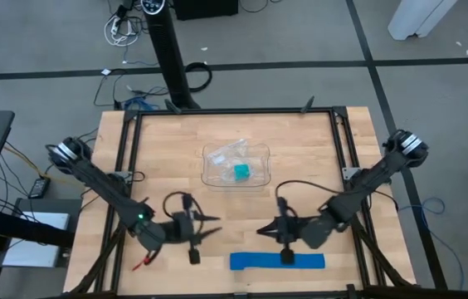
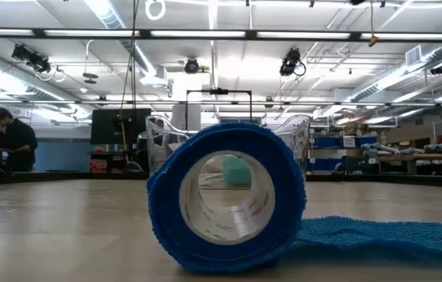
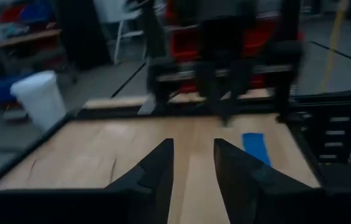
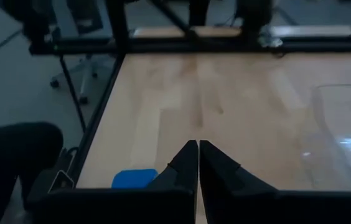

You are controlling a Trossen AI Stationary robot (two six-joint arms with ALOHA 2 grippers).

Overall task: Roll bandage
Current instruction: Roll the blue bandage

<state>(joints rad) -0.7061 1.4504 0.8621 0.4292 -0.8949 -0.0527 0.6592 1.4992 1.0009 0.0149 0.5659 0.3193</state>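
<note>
The bright blue bandage lies near the table's near edge as a flat strip. In the low view its rolled end rests on the table and the loose strip trails off beside it. My left gripper hovers left of the bandage and farther from the near edge. It is open and empty, and its wrist view shows the bandage ahead. My right gripper hovers over the table just beyond the strip. It is shut and empty, with the bandage beside its fingers.
A clear plastic tray with a small teal block stands at the table's middle. It shows behind the roll in the low view. A black frame rail edges the table. People are in the room beyond.
</note>
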